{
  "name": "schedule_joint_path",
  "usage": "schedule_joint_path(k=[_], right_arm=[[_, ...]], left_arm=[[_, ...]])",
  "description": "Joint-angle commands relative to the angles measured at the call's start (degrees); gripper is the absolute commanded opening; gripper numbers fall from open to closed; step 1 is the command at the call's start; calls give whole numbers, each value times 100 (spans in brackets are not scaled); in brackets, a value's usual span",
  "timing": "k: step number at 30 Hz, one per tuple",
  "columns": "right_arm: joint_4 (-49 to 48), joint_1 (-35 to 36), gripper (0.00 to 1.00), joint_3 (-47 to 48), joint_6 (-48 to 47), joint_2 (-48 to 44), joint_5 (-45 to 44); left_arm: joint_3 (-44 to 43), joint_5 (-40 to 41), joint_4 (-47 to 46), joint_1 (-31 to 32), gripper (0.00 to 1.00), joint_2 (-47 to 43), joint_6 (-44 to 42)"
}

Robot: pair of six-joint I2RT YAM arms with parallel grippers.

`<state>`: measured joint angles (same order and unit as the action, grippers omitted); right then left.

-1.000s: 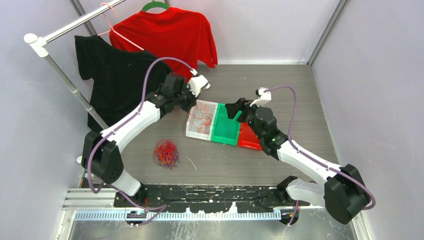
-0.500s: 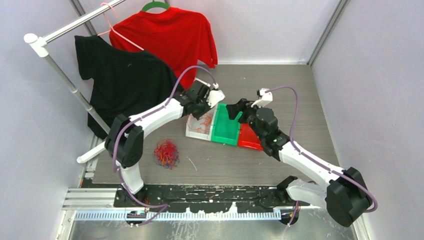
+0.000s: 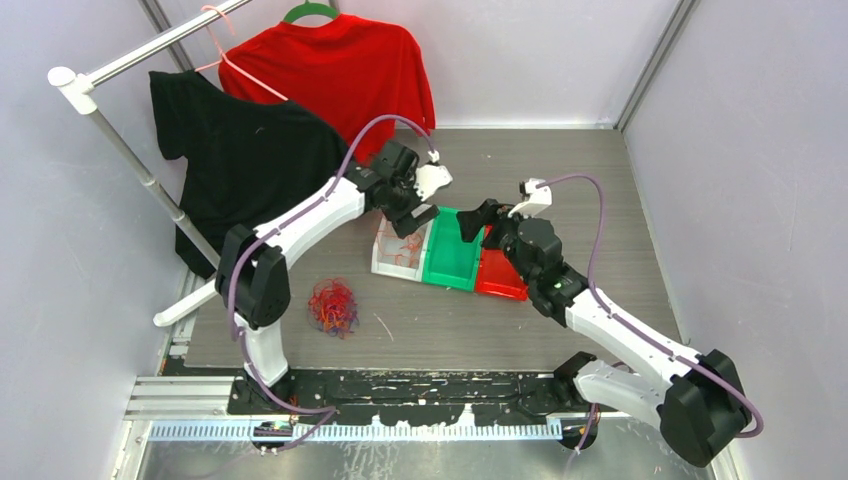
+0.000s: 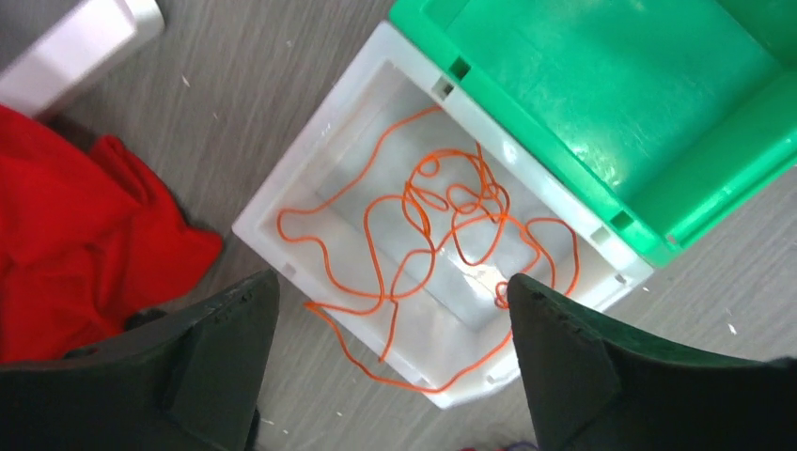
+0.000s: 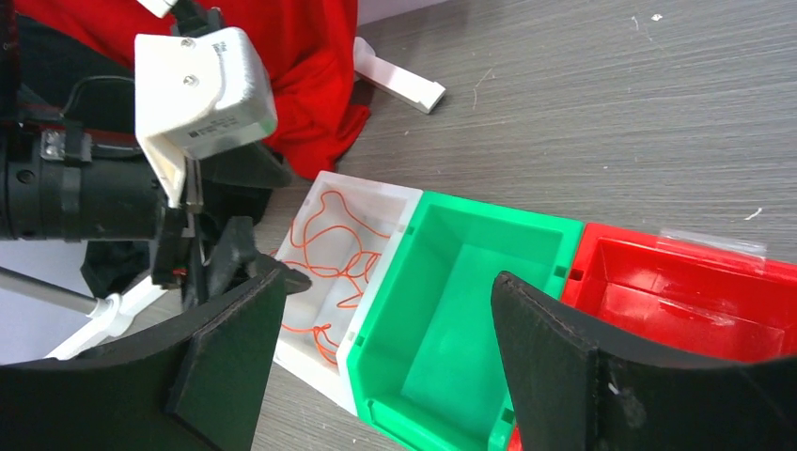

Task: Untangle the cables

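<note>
Grey table (image 3: 600,200) fills the cell. Nearest, left of the green bin (image 3: 450,260), lies a tangle of cables (image 3: 333,306). Against that bin's left side, a white bin (image 4: 310,155) holds a loose orange cable (image 4: 451,197). The left gripper (image 4: 395,310) hangs above it, spread and empty. The right gripper (image 5: 385,310), likewise spread, hovers over the green bin.
</note>
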<state>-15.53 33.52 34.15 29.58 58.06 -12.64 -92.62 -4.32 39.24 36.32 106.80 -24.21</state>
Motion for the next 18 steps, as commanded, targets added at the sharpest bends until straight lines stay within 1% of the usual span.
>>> schedule_joint_path(k=[1, 3, 5, 8, 11, 15, 18], right_arm=[[108, -25, 85, 249, -124, -226, -157], [222, -25, 85, 326, -160, -221, -30], [276, -14, 85, 415, -261, -130, 201], [372, 87, 85, 776, -323, 344, 608], [445, 466, 85, 1282, -640, 1034, 817], [518, 1034, 86, 2123, -920, 2224, 1099], [634, 1317, 82, 2746, -1140, 3062, 1219]], left_arm=[[-593, -606, 1016, -369, 95, -322, -27], [-944, -916, 1432, -677, 98, -368, 145], [-1144, -1134, 1837, -987, 98, -468, 173], [-1089, -1732, 2235, -1610, 97, -794, 90], [-569, -2171, 2523, -2100, 95, -1240, -220], [499, -2501, 2637, -2681, 92, -1924, -723], [1107, -2700, 2748, -2985, 89, -2346, -945]])
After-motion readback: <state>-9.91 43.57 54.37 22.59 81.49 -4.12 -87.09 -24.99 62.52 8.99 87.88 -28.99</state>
